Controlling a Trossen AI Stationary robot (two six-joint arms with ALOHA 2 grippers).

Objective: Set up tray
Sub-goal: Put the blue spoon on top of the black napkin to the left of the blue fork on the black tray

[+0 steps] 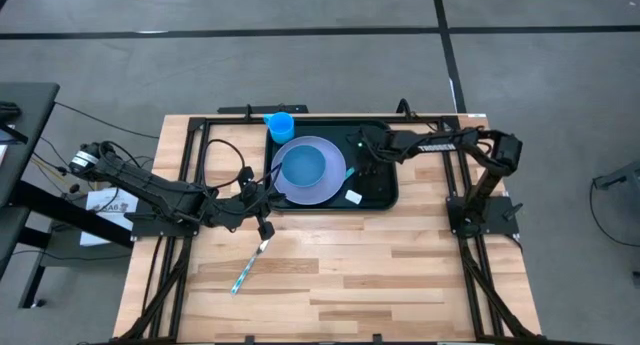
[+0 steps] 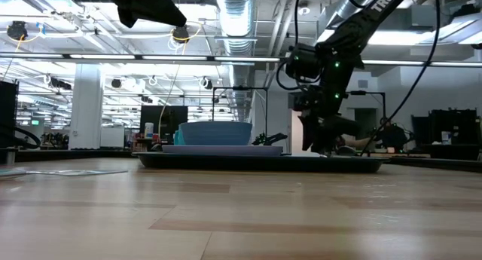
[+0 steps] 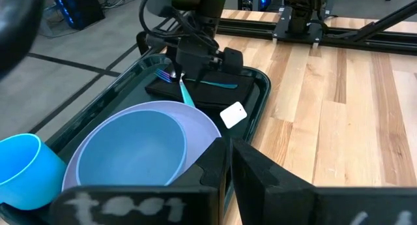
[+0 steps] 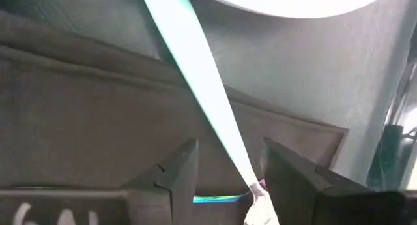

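Observation:
The dark tray [image 1: 388,198] lies at the table's far middle. On it stand a lilac plate [image 1: 336,188] with a blue bowl [image 1: 303,166], and a blue cup [image 1: 279,124] by the far left corner. My right gripper [image 4: 229,167] points steeply down over the black napkin [image 3: 229,96] on the tray's right half. It is open, a finger on either side of a teal utensil handle [image 4: 195,75] that slants toward the plate. A second teal-handled utensil [image 3: 215,85] lies on the napkin. My left gripper [image 3: 229,161] is shut and empty, raised beside the plate's near left. My right gripper's fingers stand on either side of the teal handle's end [image 4: 249,180], across it, coming from above. The gap is wider than the handle. I cannot tell whether the finger [image 4: 287,176] nearest that end touches it.
A teal-handled utensil [image 1: 247,269] lies on the bare wood in front of my left gripper. A white tag [image 1: 352,196] lies on the tray by the plate. The wood between the tray and the near edge is otherwise bare.

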